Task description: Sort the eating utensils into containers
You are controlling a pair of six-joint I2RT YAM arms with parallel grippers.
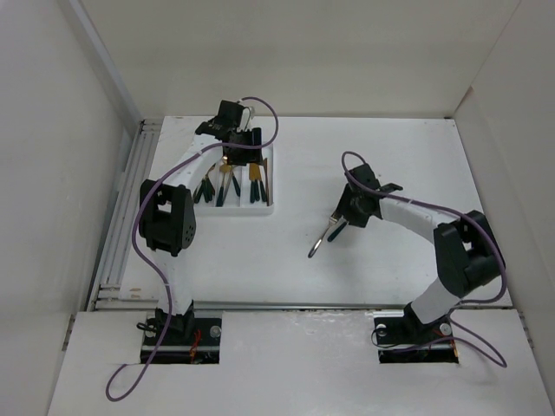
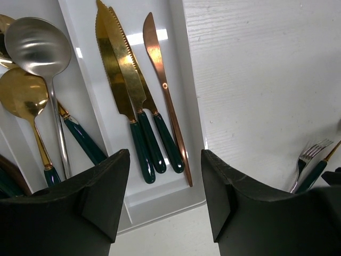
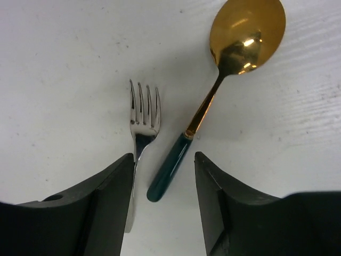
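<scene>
Hovering low over the table (image 3: pixel 53 64), the right gripper (image 3: pixel 163 160) stands fairly wide and holds nothing. The green handle end of the spoon (image 3: pixel 234 58) lies between its fingers. The fork (image 3: pixel 143 120) lies just beside it, with its handle running under the finger on the picture's left. These are the only loose pieces I can see, and both lie well apart from the tray (image 1: pixel 244 211). The left gripper (image 2: pixel 165 170) hangs above the tray, also wide and empty.

The sorting looks nearly done, and the step in hand seems to be a pick-up by the right arm. The two pieces lie close together, so closing from this position could catch or nudge the fork. The next move calls for centring on one handle. The fingertips must then drop right to the table, because the handle is slim and lies flat, before they close.

The right wrist view best tells fork from spoon; from the top they are two thin shapes by the gripper. The left wrist view best shows how the tray is filled. The knives (image 2: pixel 133 90) lie in one compartment and the spoons (image 2: pixel 37 45) in the next, while the third barely enters the frame. That view also catches the fork's tines at its right edge. Only the top view shows both arms and the gap between the tray and the loose pieces.
</scene>
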